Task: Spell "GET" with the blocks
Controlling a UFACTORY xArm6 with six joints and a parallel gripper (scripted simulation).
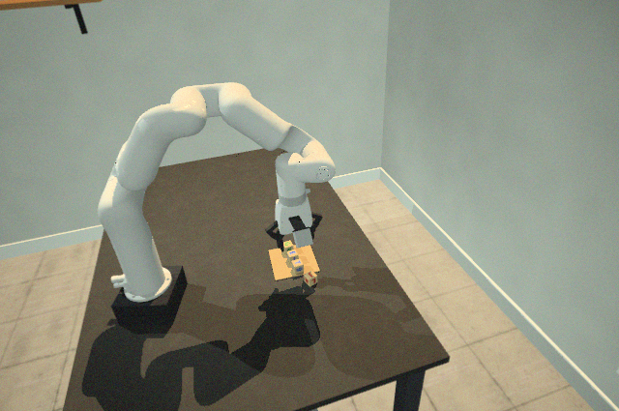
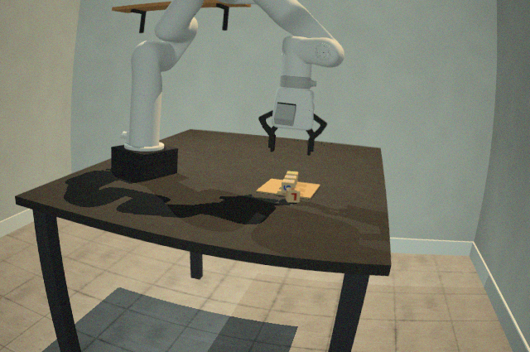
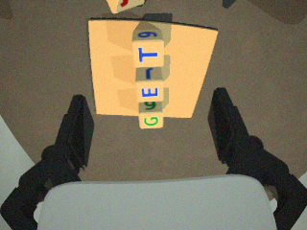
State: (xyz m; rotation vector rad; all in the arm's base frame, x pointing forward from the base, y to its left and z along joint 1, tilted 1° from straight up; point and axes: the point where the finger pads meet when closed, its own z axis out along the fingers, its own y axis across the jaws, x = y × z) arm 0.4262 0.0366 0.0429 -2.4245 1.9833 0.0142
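Observation:
An orange mat (image 3: 115, 67) lies on the dark table. Three letter blocks stand on it in a straight, close row. In the wrist view their tops read G (image 3: 152, 121), E (image 3: 149, 94) and T (image 3: 149, 57), going away from me. The G block sits at the mat's near edge and its top reaches over that edge; I cannot tell if its base is fully on the mat. My gripper (image 3: 150, 105) (image 2: 291, 150) is open and empty, raised above the G end of the row.
The mat (image 1: 290, 265) lies right of the robot base (image 1: 147, 296), near the table's right edge. The J block (image 1: 310, 278) is the only loose thing beside it. A wooden shelf (image 2: 180, 6) hangs on the wall behind the arm.

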